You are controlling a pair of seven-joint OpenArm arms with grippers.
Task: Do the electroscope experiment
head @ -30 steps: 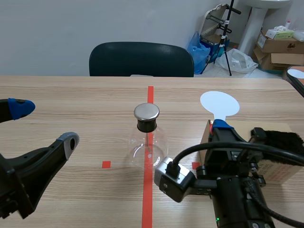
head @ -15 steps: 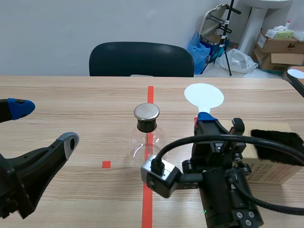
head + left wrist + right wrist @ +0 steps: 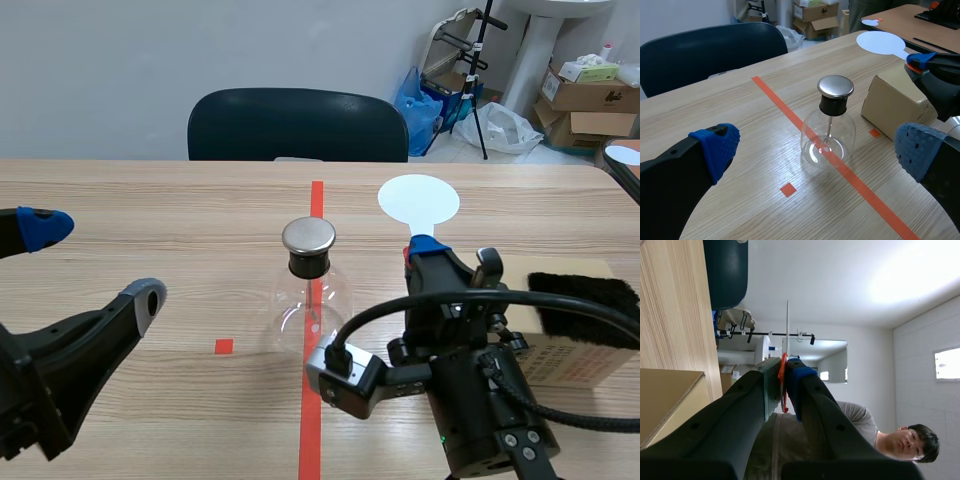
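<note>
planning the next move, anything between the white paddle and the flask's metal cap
Nothing visible does. Only bare wooden table lies between the white round paddle in the right end effector and the silver metal cap of the clear glass flask.

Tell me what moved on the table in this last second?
The right gripper, shut on the white round-headed paddle, carried it sideways toward the clear glass flask with a metal cap. The flask, the open left gripper and the fur-topped cardboard box stayed put.
</note>
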